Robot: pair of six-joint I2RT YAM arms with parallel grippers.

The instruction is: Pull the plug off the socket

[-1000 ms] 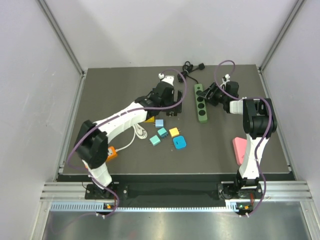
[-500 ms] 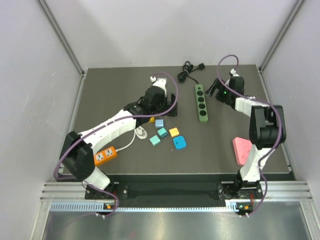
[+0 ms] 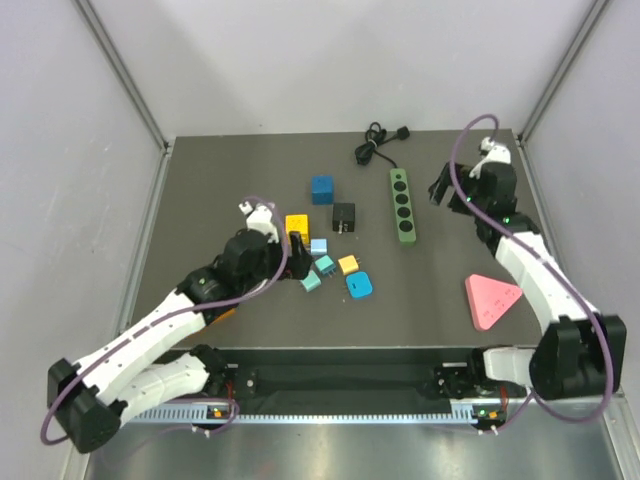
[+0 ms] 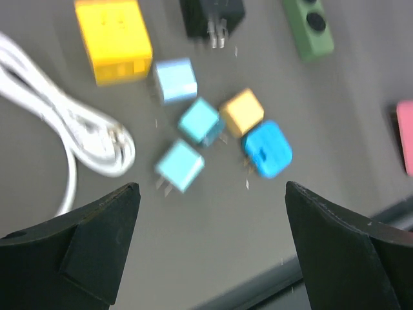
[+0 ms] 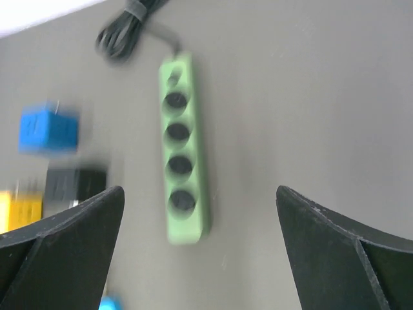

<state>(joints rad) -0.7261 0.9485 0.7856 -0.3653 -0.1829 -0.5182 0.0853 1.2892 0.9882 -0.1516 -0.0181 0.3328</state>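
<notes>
Over the table, socket [image 3: 404, 206]: lying flat right of centre, all four outlets showing empty, black cable [image 3: 377, 142] coiling off its far end.
Overhead, black plug [image 3: 344, 217]: lying loose just left of the strip, touching nothing; likely the one pulled.
Overhead, right gripper [image 3: 443, 187]: hovering right of the strip, apart from it.
Overhead, left gripper [image 3: 292, 250]: hanging near the yellow adapter [image 3: 297, 226].
Left wrist, jaws: spreading wide, holding nothing, hanging over the small coloured cubes [image 4: 201, 121] and white cord [image 4: 90, 139].
Right wrist, jaws: spreading wide, holding nothing, strip centred below.
Right wrist, outlets: showing four dark holes, nothing plugged in.
Progress: looking finished; nothing left but parking both arms.
</notes>
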